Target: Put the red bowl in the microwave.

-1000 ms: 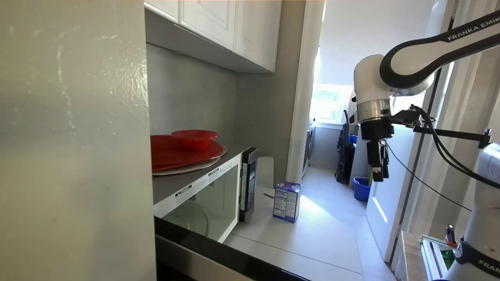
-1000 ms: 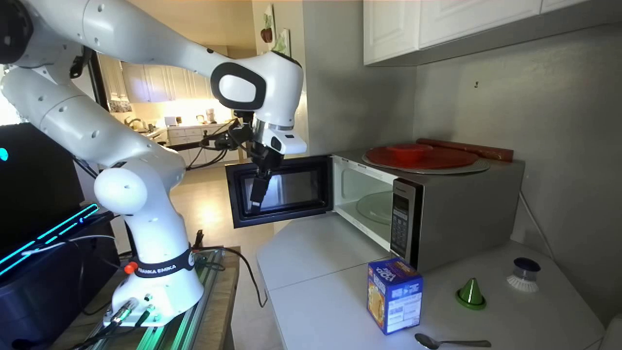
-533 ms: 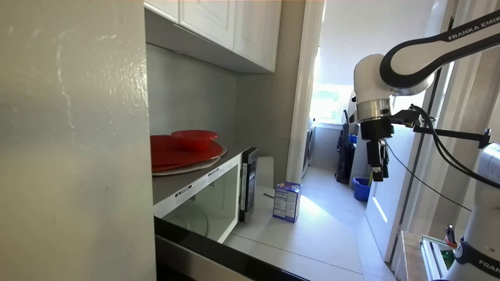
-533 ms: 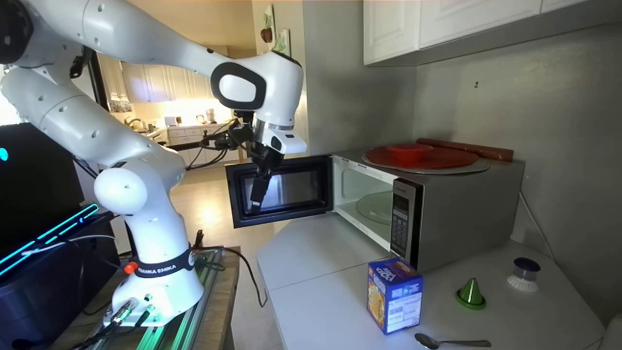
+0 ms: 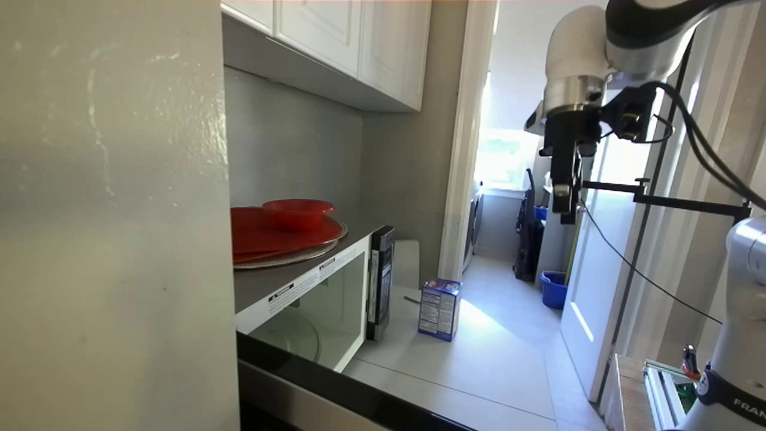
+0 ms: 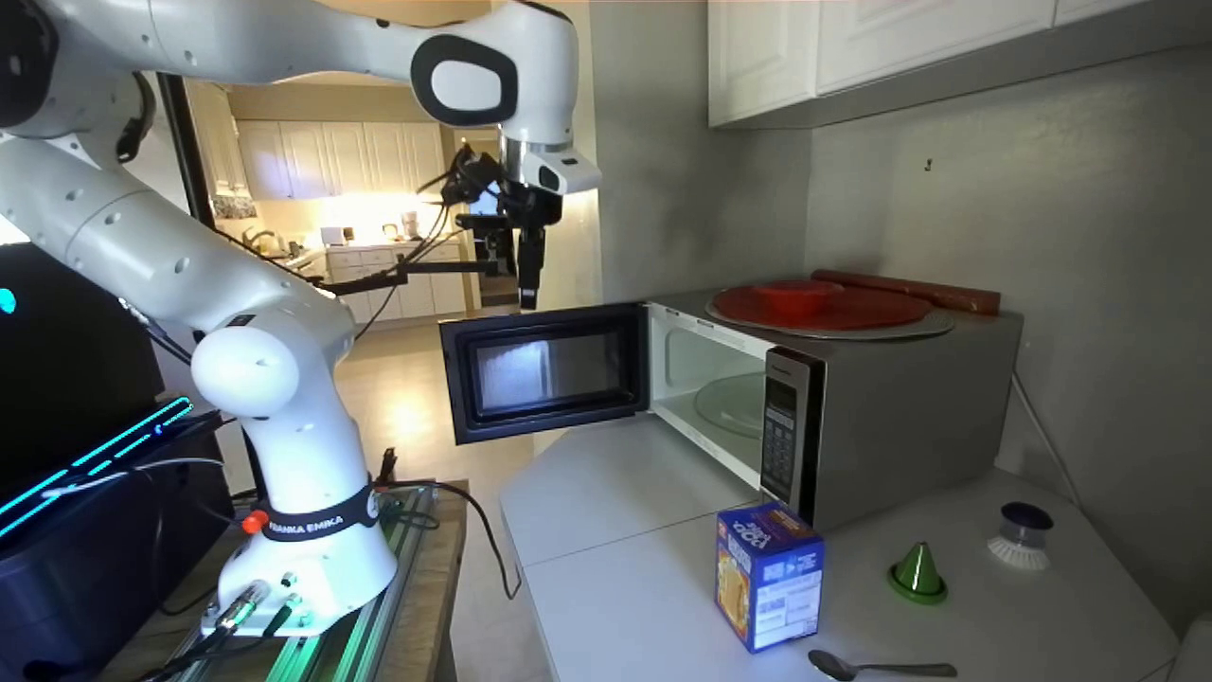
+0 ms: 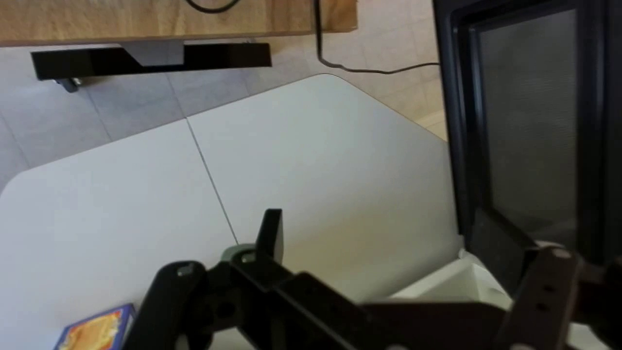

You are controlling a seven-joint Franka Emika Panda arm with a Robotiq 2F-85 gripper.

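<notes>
The small glossy red bowl sits upright on the wide red dish on top of the microwave, in both exterior views (image 5: 299, 216) (image 6: 797, 297). The microwave (image 6: 909, 426) stands on the counter with its door wide open and a glass turntable inside. Its white cavity edge also shows in the wrist view (image 7: 452, 282). My gripper (image 5: 565, 218) is raised, pointing down, well apart from the bowl. In an exterior view the gripper (image 6: 528, 301) appears above the open door. In the wrist view its fingers (image 7: 384, 238) are wide apart with nothing between them. The bowl is out of the wrist view.
The open microwave door (image 6: 544, 374) juts out over the counter. A blue food box (image 6: 772, 578) stands before the control panel. A spoon (image 6: 881, 668), a green cone-shaped item (image 6: 917, 573) and a brush (image 6: 1023, 535) lie nearby. Wall cabinets (image 6: 881, 57) hang above the microwave.
The arm holds still between the two earlier moments, then rises. The gripper is now higher, up from in front of the open door in an exterior view. The bowl and microwave have not moved.
</notes>
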